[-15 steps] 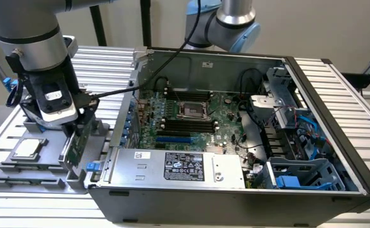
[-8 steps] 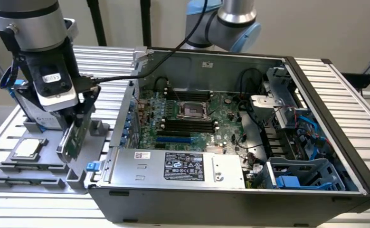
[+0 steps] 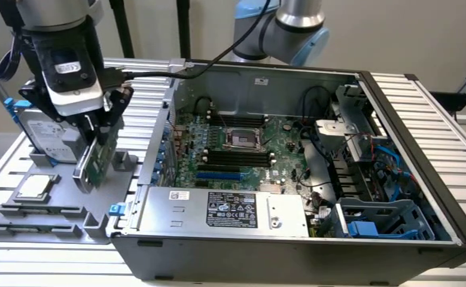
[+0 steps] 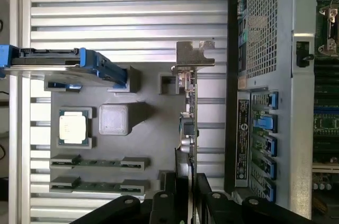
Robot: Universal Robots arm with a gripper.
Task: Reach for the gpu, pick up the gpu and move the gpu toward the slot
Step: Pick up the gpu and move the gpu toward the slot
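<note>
From the exterior view, the gripper [image 3: 97,133] sits low over the grey parts tray [image 3: 57,200] on the exterior view's left, its black fingers [image 3: 119,101] pressed in on either side of the gpu [image 3: 97,156], which hangs on edge above the tray's holder, a thin green board tilted slightly and dark along its rim. Just behind it stands the hard drive [image 3: 48,139] in its blue frame, and near the tray's front lies the small square processor chip [image 3: 39,186]. Beside the tray, on the exterior view's right, the open computer case [image 3: 297,173] shows its green motherboard [image 3: 241,149] and the blue expansion slot [image 3: 219,177]. In the wrist view, the gripper [image 4: 186,189] has its dark fingers [image 4: 168,198] clamped against both faces of the gpu [image 4: 189,123], seen edge-on as a narrow strip with its silver end bracket [image 4: 193,57] at the far end. The card is held above the grey tray [image 4: 148,144], between the processor chip [image 4: 72,127] and the perforated case wall [image 4: 265,28]; the hard drive [image 4: 50,62] stands well apart from it.
</note>
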